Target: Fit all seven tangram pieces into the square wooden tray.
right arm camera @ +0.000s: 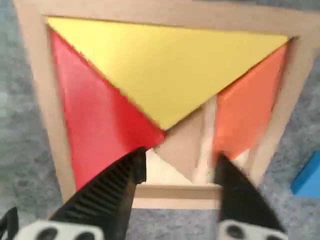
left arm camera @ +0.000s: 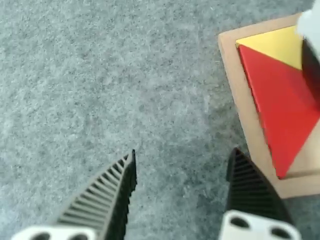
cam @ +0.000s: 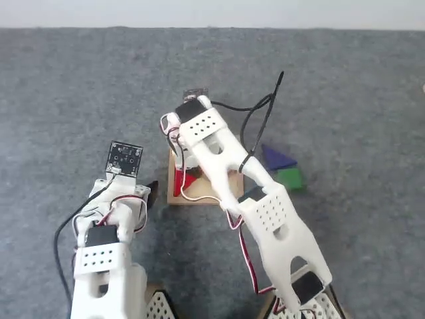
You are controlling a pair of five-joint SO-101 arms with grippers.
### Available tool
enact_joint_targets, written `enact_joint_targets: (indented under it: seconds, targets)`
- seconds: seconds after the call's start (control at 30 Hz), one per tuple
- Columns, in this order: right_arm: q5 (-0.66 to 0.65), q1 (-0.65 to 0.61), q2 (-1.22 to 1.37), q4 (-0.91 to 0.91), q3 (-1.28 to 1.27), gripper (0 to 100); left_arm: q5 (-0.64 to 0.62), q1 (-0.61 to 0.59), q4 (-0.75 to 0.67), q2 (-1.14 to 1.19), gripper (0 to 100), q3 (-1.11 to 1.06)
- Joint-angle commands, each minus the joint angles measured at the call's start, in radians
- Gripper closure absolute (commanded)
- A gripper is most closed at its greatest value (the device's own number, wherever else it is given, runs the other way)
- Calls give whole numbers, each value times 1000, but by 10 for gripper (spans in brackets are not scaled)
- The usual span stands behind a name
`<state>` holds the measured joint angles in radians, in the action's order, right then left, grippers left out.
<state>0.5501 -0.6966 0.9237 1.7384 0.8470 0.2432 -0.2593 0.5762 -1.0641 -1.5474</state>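
Right wrist view: right gripper [right arm camera: 177, 172] spread over tray [right arm camera: 150, 14]; orange piece [right arm camera: 247, 115] seems light, rigid, slick, so pinch opposite edges.

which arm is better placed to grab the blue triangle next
Right. The dark blue triangular piece lies beside the right arm, outside the square wooden tray; the left jaws sit open over grey carpet across the tray from it.

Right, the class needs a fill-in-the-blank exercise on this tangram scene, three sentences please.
The wooden tray holds a yellow triangle, an orange piece and a ____ triangle. Beside the blue triangle on the carpet lies a ____ piece. The left end effector, over the carpet, is not shut but ____.
Missing words: red, green, open.
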Motion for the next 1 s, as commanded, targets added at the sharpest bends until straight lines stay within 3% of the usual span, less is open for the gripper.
enact_joint_targets:
  seconds: [0.0, 0.3, 0.43, 0.67, 0.87, 0.97]
  targets:
    - [9, 1, -71, 1, 12, 661, 12, -2, -17, -14, 720, 4]
    - [-95, 30, -79, 33, 97, 652, 12, -2, -17, -14, 720, 4]
    - [-221, 122, -102, 47, 98, 653, 12, -2, -17, -14, 720, 4]
    - [-399, 239, -378, 59, 60, 717, 12, -2, -20, -14, 720, 4]
    - [-474, 237, -662, 39, -279, 714, 12, -2, -20, -14, 720, 4]
    - [-505, 239, -802, -108, -594, 714, 12, -2, -20, -14, 720, 4]
